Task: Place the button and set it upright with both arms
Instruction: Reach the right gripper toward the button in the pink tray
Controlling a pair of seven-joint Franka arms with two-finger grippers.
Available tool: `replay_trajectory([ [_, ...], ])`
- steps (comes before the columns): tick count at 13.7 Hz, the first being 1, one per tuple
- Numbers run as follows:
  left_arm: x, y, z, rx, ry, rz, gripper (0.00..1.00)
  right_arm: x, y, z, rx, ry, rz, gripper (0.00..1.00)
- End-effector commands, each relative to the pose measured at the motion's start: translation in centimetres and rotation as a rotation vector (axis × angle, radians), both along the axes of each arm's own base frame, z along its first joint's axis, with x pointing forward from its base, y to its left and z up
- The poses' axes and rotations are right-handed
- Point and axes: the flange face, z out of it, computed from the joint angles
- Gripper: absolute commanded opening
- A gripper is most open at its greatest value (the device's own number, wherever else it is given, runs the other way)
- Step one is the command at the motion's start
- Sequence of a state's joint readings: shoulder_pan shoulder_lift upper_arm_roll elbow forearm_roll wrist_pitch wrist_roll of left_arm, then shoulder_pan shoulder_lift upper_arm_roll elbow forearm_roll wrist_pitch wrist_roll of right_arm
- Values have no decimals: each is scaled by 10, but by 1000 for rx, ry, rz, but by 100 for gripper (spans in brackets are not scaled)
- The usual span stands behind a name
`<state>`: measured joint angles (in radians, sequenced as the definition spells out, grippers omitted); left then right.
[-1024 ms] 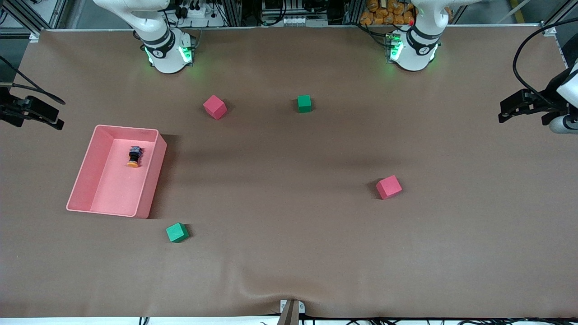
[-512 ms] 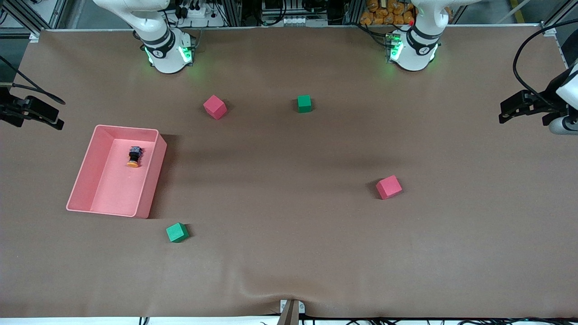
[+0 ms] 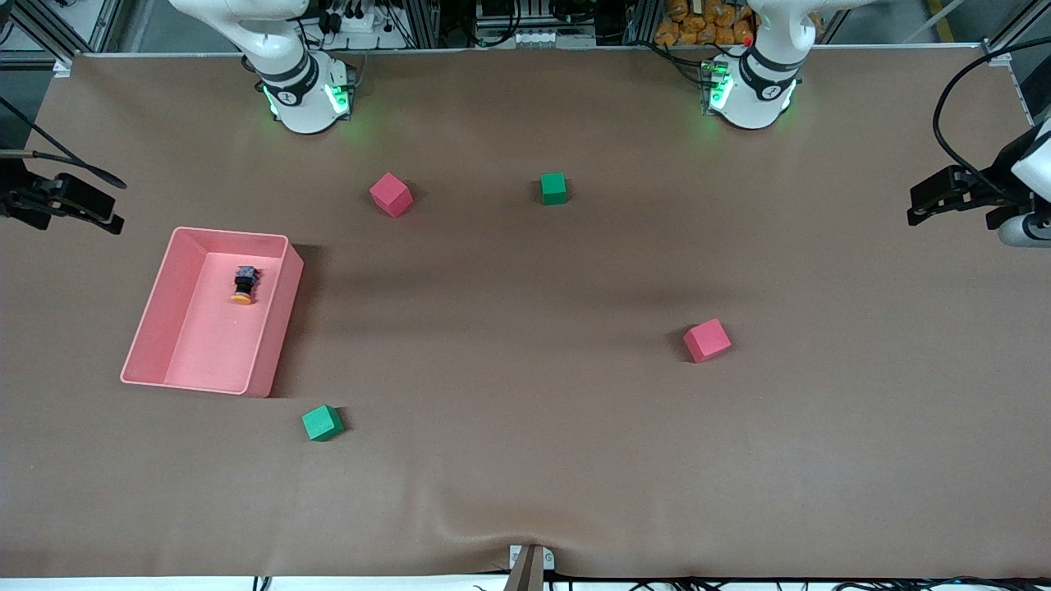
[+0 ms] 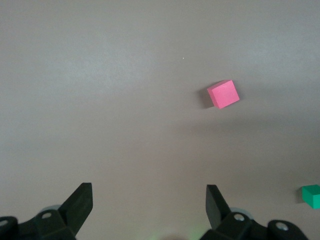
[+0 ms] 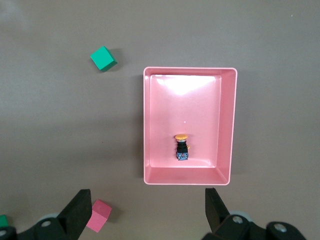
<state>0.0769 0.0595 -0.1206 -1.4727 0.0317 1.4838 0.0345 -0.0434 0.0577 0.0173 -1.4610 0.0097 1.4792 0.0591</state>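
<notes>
The button (image 3: 243, 285) lies on its side in the pink tray (image 3: 272, 345), orange cap toward the front camera. The tray sits toward the right arm's end of the table. In the right wrist view the button (image 5: 182, 147) shows in the tray (image 5: 148, 125). My right gripper (image 5: 147, 197) hangs high over the table beside the tray, open and empty; the front view shows it as a dark hand (image 3: 103, 215). My left gripper (image 4: 149, 192) hangs high over bare table, open and empty; the front view shows it too (image 3: 920, 203).
A red cube (image 3: 390, 194) and a green cube (image 3: 553, 188) lie not far from the arms' bases. Another red cube (image 3: 706, 340) lies toward the left arm's end. Another green cube (image 3: 322, 423) lies beside the tray, nearer to the front camera.
My right gripper has drifted slightly toward the table's middle. The button, tray, cubes and left gripper have not moved.
</notes>
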Motion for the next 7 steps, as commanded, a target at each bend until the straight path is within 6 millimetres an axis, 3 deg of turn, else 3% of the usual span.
replay_trajectory([
  [1, 1, -2, 5, 5, -9, 10, 100, 17, 2, -42, 5, 107, -6, 100],
  [2, 1, -2, 5, 6, -11, 11, 100, 23, 0, -67, -2, 195, -20, 100],
  [3, 1, -2, 5, 6, -12, 11, 100, 24, -5, -72, 7, 207, -19, 100],
  [7, 1, 0, 5, 5, -12, 14, 100, 28, -14, -121, 15, 313, -12, 100],
])
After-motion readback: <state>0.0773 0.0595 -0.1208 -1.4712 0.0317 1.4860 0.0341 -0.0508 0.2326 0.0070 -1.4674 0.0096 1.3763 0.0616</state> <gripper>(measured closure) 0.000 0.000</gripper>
